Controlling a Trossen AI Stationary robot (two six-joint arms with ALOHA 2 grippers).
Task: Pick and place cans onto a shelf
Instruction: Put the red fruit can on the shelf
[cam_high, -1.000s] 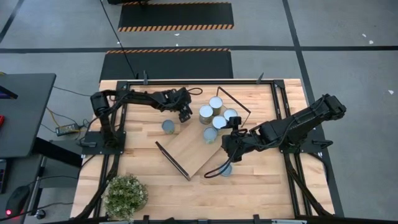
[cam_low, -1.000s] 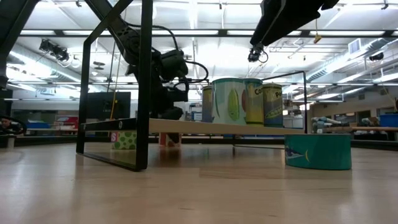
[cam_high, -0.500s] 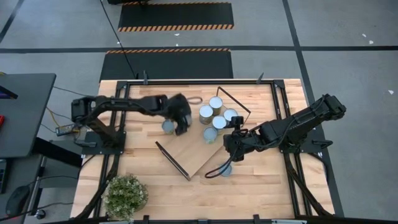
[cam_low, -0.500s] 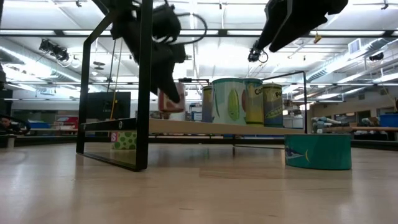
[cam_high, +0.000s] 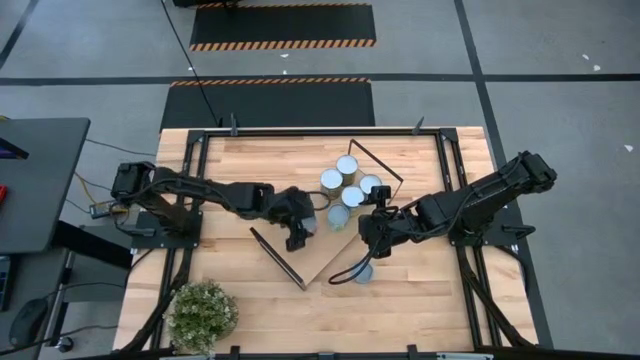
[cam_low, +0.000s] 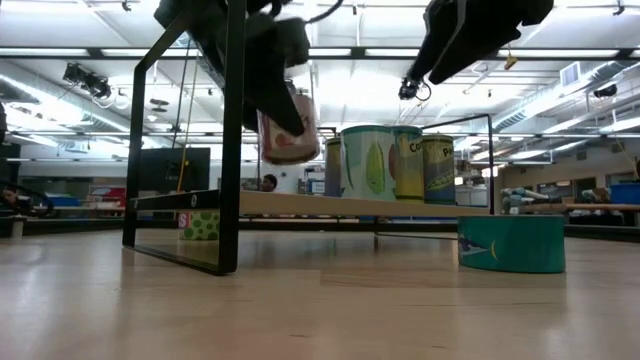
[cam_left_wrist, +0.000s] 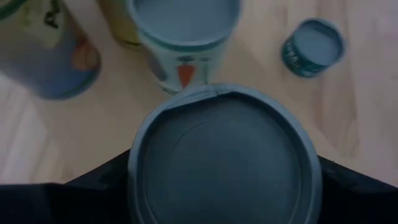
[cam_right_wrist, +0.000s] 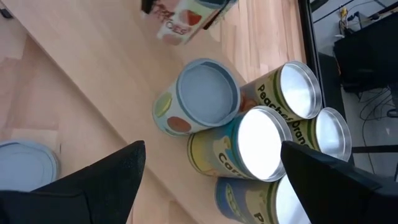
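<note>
So the left gripper (cam_high: 297, 226) is gripping a can (cam_low: 288, 125) over the shelf (cam_high: 315, 243), left of the standing cans (cam_high: 342, 186); it should be lowering level. Right gripper (cam_high: 368, 235) is hanging open.

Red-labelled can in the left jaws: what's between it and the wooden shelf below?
Only air. The low view shows the red-labelled metal tin hanging clear above the light-wood shelf board, gripped by the left gripper.

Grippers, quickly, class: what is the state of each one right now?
Left gripper: shut on a can, carried in the air above the shelf.
Right gripper: open, holding nothing, hovering over the shelf's edge.
</note>
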